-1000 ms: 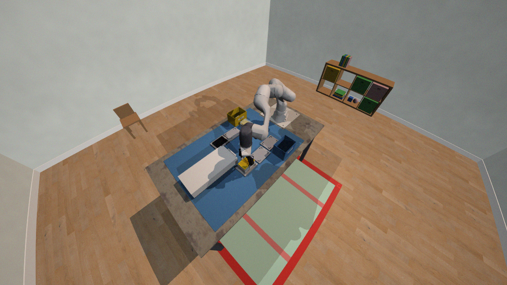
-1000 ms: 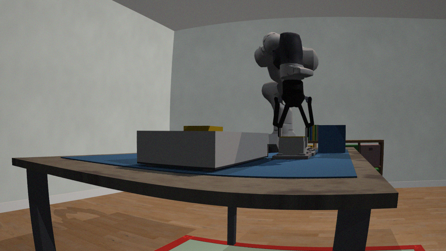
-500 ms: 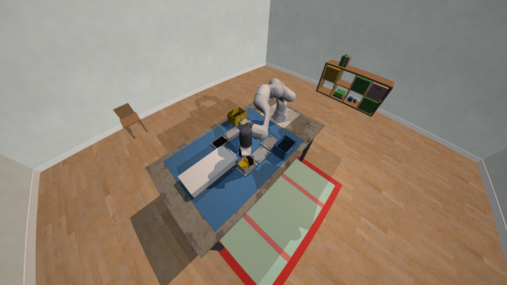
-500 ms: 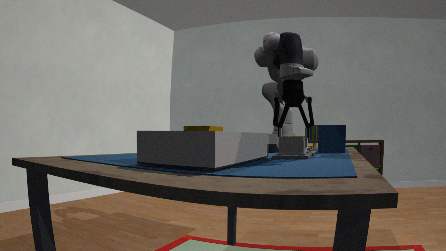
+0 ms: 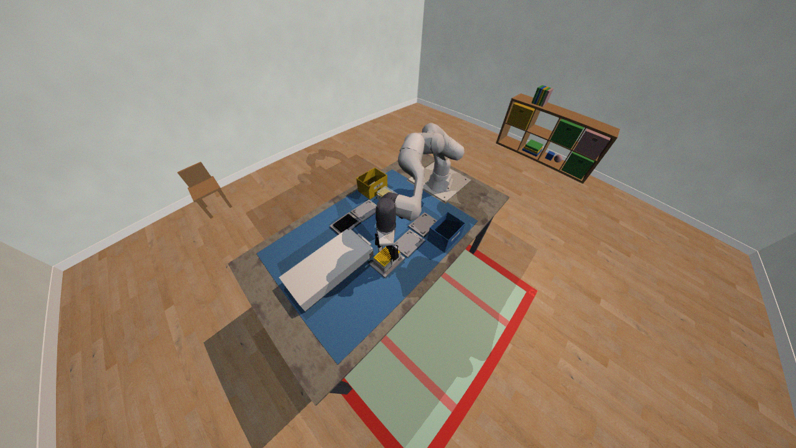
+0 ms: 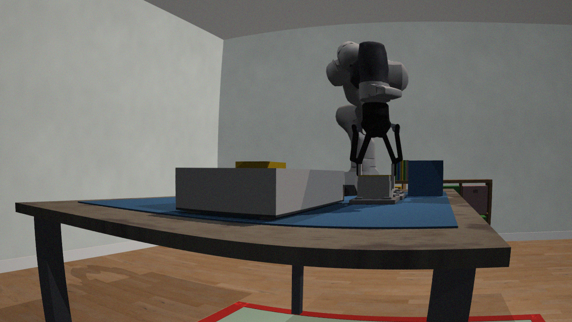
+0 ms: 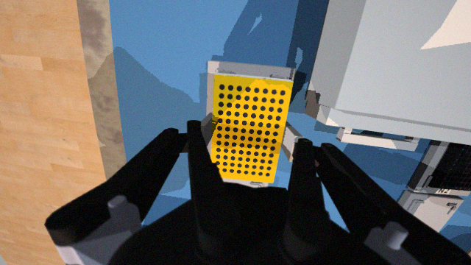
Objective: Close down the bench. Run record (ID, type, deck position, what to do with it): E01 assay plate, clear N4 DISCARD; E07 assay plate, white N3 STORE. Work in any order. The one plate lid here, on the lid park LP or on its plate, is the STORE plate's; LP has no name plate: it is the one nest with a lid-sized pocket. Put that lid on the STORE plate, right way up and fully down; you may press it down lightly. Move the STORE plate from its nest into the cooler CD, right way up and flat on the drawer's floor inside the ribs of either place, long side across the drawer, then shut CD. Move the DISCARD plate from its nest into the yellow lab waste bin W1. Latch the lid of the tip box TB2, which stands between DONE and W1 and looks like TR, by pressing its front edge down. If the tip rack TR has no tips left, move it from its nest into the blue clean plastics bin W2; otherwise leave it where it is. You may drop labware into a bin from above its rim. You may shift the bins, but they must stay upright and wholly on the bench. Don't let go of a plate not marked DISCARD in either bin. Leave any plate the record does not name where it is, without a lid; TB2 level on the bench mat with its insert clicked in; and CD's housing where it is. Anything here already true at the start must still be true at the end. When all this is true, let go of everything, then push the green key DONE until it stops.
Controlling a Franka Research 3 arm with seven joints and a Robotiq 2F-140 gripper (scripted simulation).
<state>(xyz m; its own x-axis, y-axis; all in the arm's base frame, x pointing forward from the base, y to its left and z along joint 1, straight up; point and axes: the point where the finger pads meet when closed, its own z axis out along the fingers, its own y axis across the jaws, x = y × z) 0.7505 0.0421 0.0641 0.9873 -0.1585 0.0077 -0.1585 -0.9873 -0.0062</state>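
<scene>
top: high in a room corner, far, looks down on the whole desk [image 5: 289,328] | exterior: low at desk-edge height, near, faces the arm | wrist: looks straight down past the gripper [image 7: 246,147] | all share the yellow tip rack [image 7: 250,125]

The arm [image 5: 414,153] is formed of rounded white segments; a dark grey wrist cylinder [image 6: 372,61] and black hand [image 6: 376,163] are fitted.

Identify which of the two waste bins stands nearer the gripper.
The blue bin: it stands a couple of nests from the gripper, which grips the tip rack; the yellow bin sits farther back.
</scene>
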